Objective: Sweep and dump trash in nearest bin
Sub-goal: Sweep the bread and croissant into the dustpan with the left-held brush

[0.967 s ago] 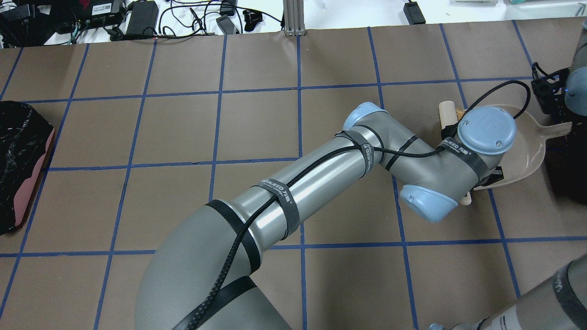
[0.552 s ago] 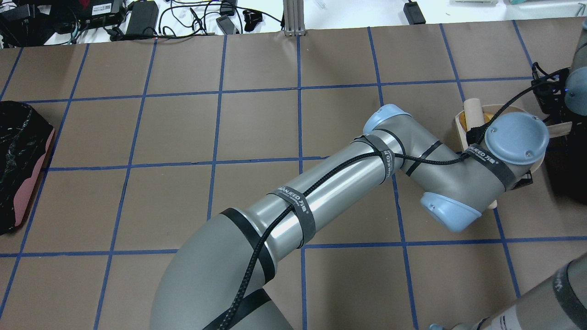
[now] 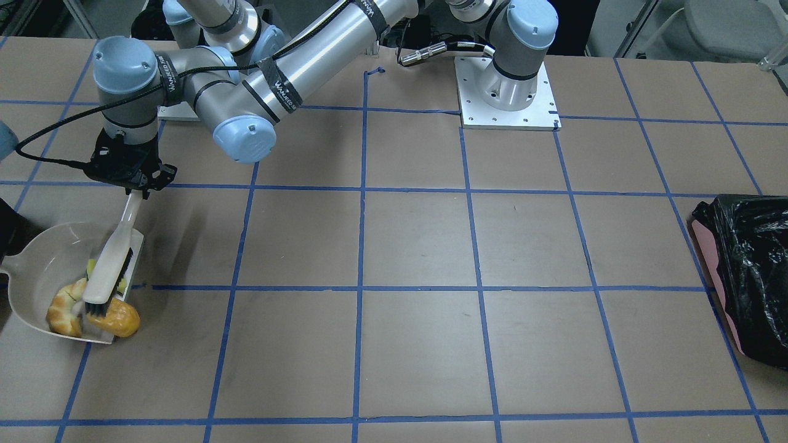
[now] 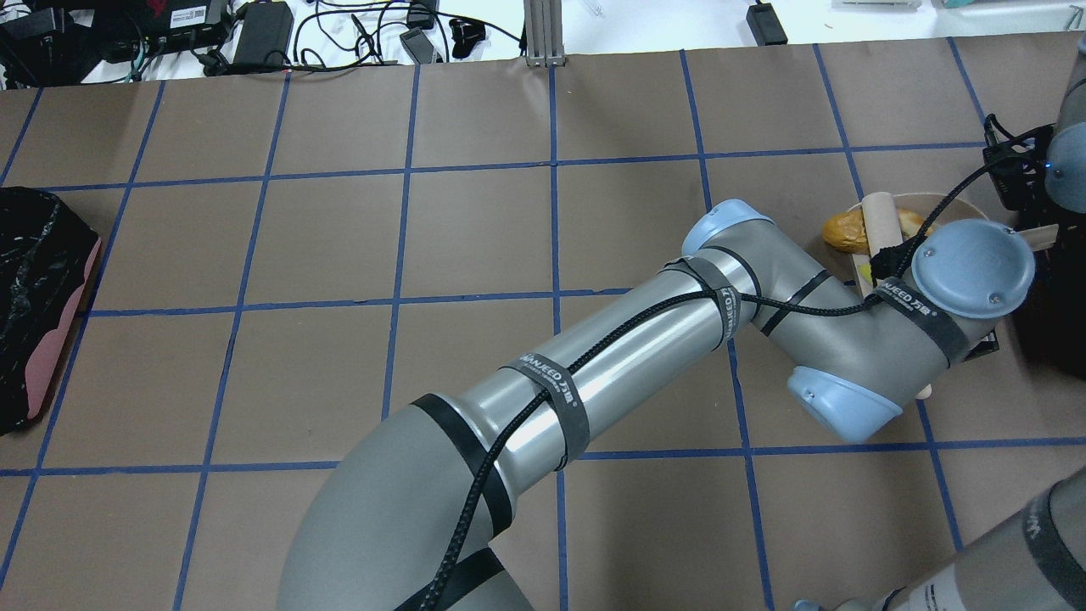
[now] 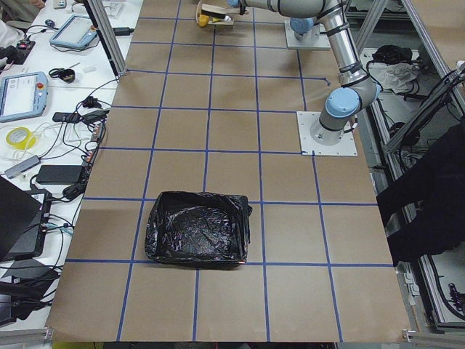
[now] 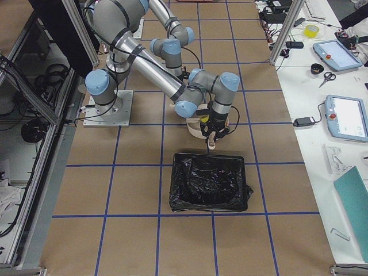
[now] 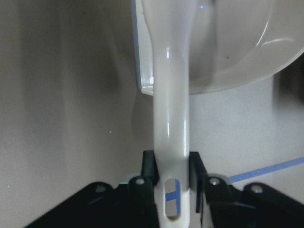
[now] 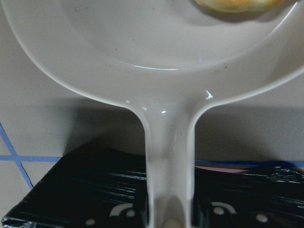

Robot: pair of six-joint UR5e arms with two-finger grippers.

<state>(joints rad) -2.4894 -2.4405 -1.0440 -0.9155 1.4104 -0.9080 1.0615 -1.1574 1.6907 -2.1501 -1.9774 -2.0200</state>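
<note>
1. Our right gripper (image 8: 168,218) clamps the handle of the dustpan (image 3: 36,261) at the front view's far left. The bin (image 6: 210,184) lies just beside it, its black liner showing under that handle.
2. Inside the pan we see the croissant (image 3: 60,312) and the sponge (image 3: 92,267), which is half hidden by the brush (image 3: 112,257).
3. The bread roll (image 3: 118,319) rests at the pan's open lip, against the bristles.
4. Our left gripper (image 7: 171,173) is closed on the brush handle.
5. Far right sits a pink bin (image 3: 748,264) lined in black.

Black-bagged pink bin (image 4: 61,335); tangled cables (image 4: 356,30)
</note>
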